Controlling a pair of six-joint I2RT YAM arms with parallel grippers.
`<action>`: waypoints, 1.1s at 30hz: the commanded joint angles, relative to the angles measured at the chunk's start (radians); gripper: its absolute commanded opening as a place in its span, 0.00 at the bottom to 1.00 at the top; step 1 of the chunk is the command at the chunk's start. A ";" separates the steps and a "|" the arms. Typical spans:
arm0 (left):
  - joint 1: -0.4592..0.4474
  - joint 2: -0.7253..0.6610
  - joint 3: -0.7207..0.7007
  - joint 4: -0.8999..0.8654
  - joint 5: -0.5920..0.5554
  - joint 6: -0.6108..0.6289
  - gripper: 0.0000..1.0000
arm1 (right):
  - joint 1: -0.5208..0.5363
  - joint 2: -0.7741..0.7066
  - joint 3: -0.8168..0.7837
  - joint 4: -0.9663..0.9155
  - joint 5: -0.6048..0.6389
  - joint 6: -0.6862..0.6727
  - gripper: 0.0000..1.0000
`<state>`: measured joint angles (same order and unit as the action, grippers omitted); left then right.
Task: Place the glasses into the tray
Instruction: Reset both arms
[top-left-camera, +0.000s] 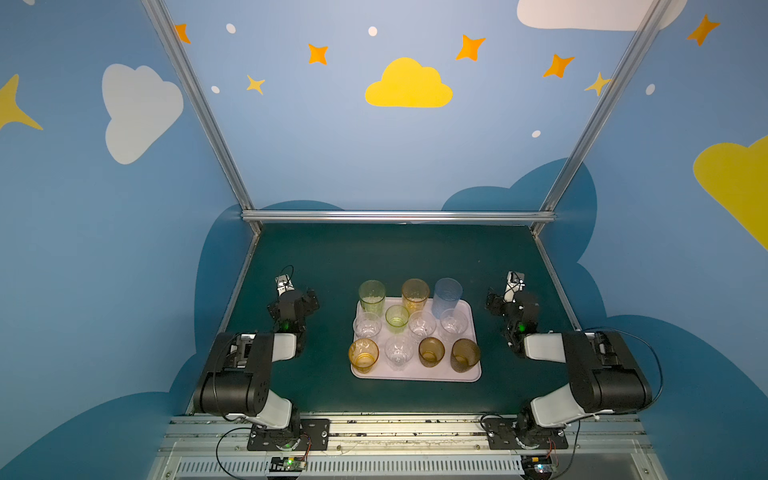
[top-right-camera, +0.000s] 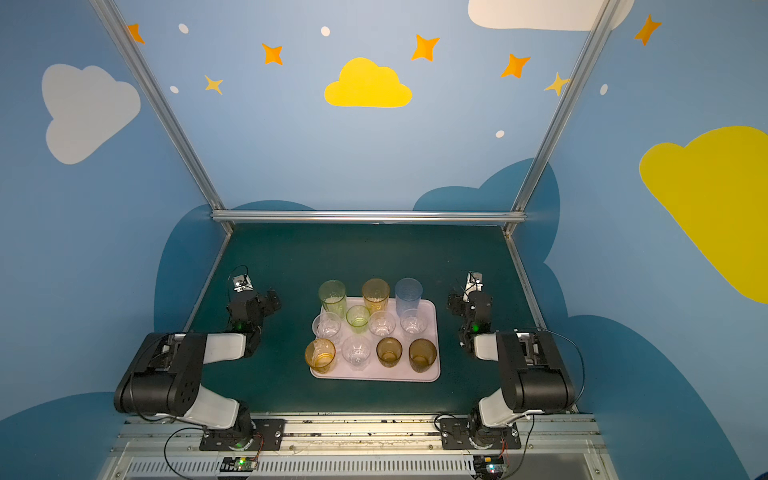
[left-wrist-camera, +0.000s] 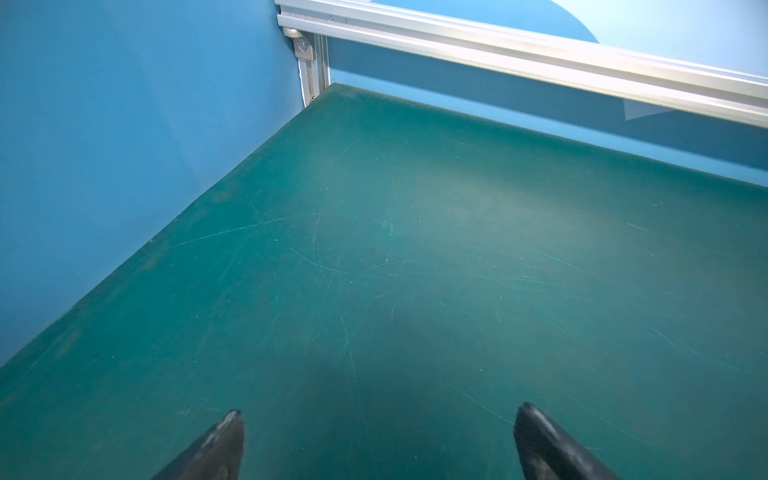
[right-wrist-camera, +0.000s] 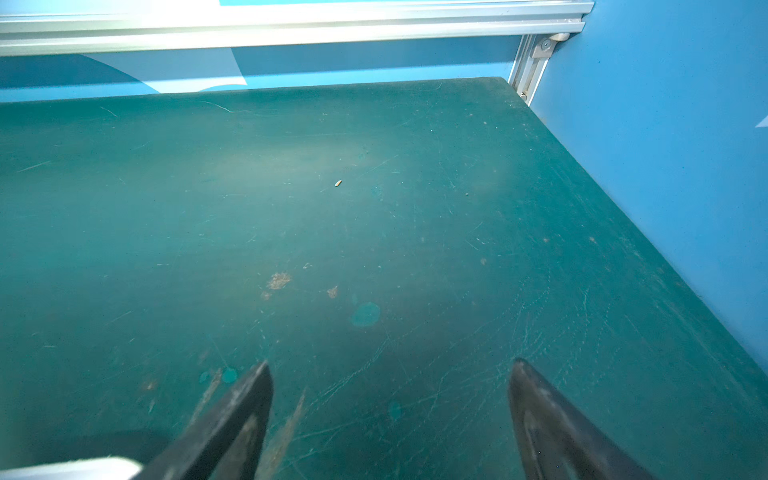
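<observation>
The pale pink tray (top-left-camera: 415, 375) (top-right-camera: 374, 375) lies in the middle of the green table in both top views. Several glasses stand upright on it. Along its back rim are a tall green one (top-left-camera: 372, 296), a tall amber one (top-left-camera: 415, 294) and a tall pale blue one (top-left-camera: 447, 296). In front of them stand a short green glass (top-left-camera: 397, 318), clear faceted ones (top-left-camera: 367, 325), an amber one (top-left-camera: 363, 354) and brown ones (top-left-camera: 465, 354). My left gripper (left-wrist-camera: 378, 409) is open over bare mat, left of the tray. My right gripper (right-wrist-camera: 390, 363) is open over bare mat, right of the tray. Neither holds anything.
An aluminium rail (top-left-camera: 399, 216) runs along the table's back edge, and blue walls close both sides. The green mat (top-left-camera: 374, 257) behind the tray is bare. A small pale crumb (right-wrist-camera: 338, 183) lies on the mat ahead of the right gripper.
</observation>
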<state>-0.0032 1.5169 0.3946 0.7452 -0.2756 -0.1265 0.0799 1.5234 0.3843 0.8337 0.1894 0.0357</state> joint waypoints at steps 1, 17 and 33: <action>-0.004 -0.003 0.010 0.017 0.000 0.011 1.00 | -0.005 -0.002 -0.004 0.020 -0.007 -0.008 0.89; -0.004 -0.004 0.009 0.017 0.000 0.011 1.00 | -0.005 -0.001 -0.002 0.020 -0.007 -0.008 0.88; -0.004 -0.007 0.006 0.028 0.001 0.014 1.00 | -0.005 -0.001 -0.004 0.019 -0.007 -0.008 0.88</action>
<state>-0.0032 1.5169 0.3946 0.7460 -0.2756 -0.1265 0.0799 1.5234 0.3843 0.8337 0.1894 0.0357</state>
